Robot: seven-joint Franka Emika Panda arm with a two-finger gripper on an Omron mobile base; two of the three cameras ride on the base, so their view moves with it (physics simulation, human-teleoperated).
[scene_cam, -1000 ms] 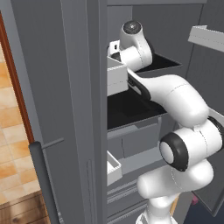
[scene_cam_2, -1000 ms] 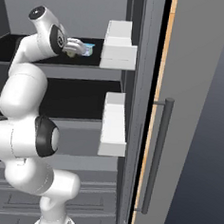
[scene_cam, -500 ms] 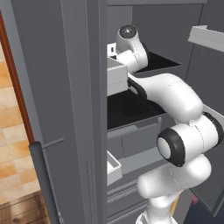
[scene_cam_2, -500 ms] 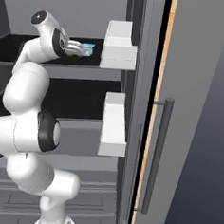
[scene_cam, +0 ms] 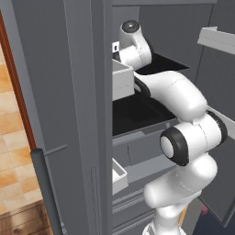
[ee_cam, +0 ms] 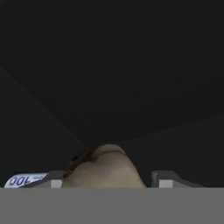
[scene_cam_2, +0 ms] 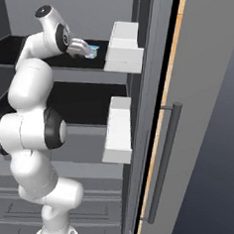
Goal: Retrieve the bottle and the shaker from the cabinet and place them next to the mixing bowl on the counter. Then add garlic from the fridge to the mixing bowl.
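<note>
Garlic (ee_cam: pixel 105 168), a rounded tan bulb with a darker brown patch at its upper left in the hand view, sits on the upper black shelf (scene_cam_2: pixel 24 57) of the tall grey fridge (scene_cam: pixel 82 92). It lies right between the two small grey fingertips (ee_cam: pixel 164 180) of the two-finger gripper (ee_cam: pixel 109 181). Since a second ago the white arm has leaned slightly deeper into the fridge, its wrist a touch farther left in the left base view. The gripper has stayed at the same shelf, beside the upper white door bin (scene_cam_2: pixel 124 55).

A small white label with blue characters (ee_cam: pixel 24 180) lies at the lower left of the hand view. They look like "100", though they are too blurred to be sure. In the right base view a small pale blue thing (scene_cam_2: pixel 94 51) shows just past the gripper (scene_cam_2: pixel 87 49).

The bulb's brown patch faces away from the hand and to one side. Its shape is too round and too cropped to give a long axis.

Whether the claw already presses on the bulb cannot be told: the left tip looks against it, the right one a little apart.
</note>
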